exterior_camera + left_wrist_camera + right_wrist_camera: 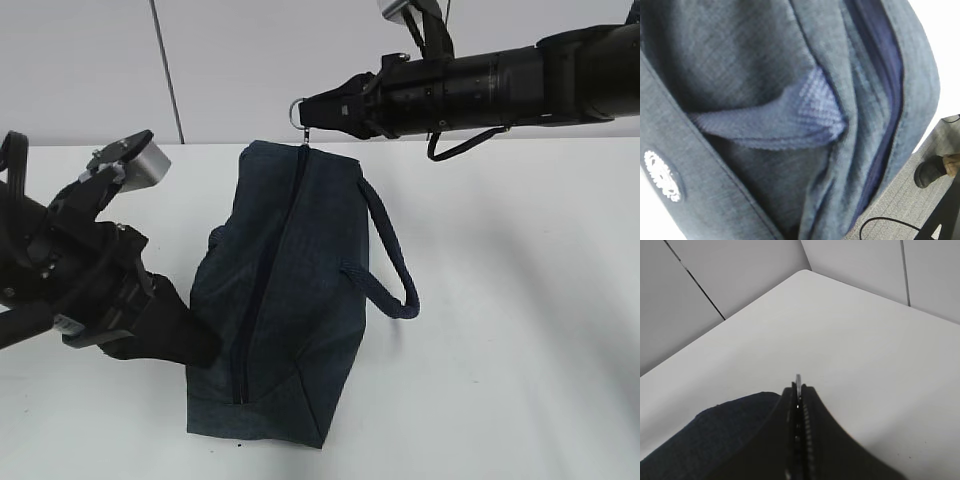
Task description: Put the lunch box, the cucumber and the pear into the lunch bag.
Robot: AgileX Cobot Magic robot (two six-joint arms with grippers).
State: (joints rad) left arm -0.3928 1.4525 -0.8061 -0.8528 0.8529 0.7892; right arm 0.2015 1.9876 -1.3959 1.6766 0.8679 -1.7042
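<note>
Our right tool [312,113] pinches the metal ring pull [297,110] at the far end of the lunch bag [290,300] on the bench [520,300]. Our left tool [185,340] presses into the bag's side; we cannot tell whether it is clenched.

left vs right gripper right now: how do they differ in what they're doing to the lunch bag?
The right gripper is shut on the metal ring pull at the far end of the lunch bag; the left gripper presses into the bag's near left side, its fingertips hidden. The right arm reaches in level above the table; the left sits low. Both are black and touch the bag.
</note>
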